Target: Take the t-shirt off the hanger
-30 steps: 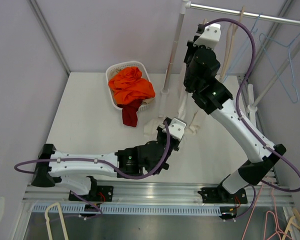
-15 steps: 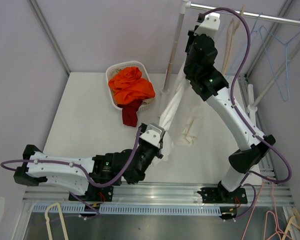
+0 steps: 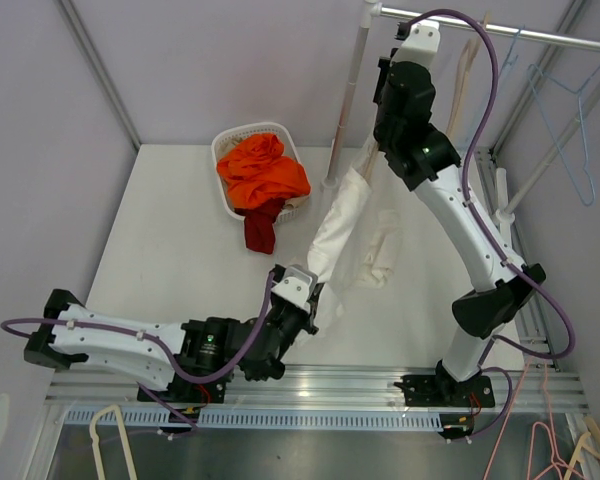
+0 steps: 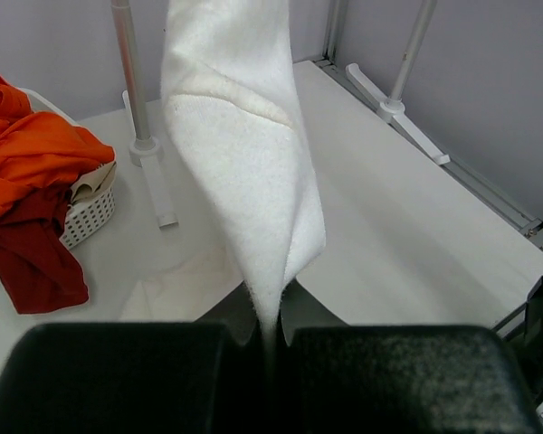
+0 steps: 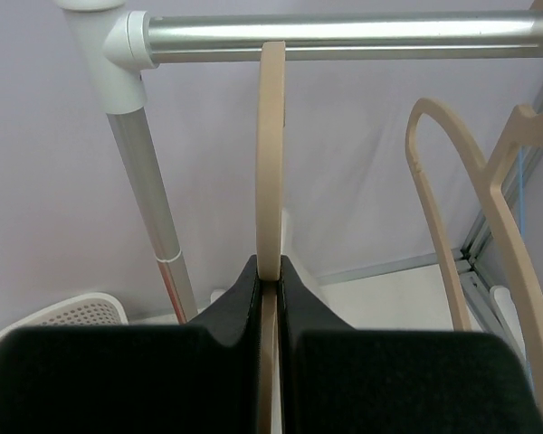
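Note:
The white t-shirt (image 3: 338, 222) is stretched in a long band from under my right arm down to my left gripper (image 3: 307, 300). In the left wrist view the t-shirt (image 4: 244, 172) narrows into my left gripper (image 4: 270, 327), which is shut on its edge. A second white fold (image 3: 382, 245) hangs beside it. My right gripper (image 5: 270, 271) is shut on the beige hanger (image 5: 271, 145), whose hook rises to the metal rail (image 5: 344, 34). In the top view my right arm hides most of the hanger.
A white basket (image 3: 223, 148) of orange clothes stands at the back left, with a dark red cloth (image 3: 261, 231) spilling out. The rack's pole (image 3: 346, 95) stands behind the shirt. More beige hangers (image 5: 457, 226) and a blue hanger (image 3: 578, 130) hang on the rail's right.
My left arm has drawn back toward the near edge, pulling the t-shirt out into a taut band. My right arm has kept the hanger up at the rail.

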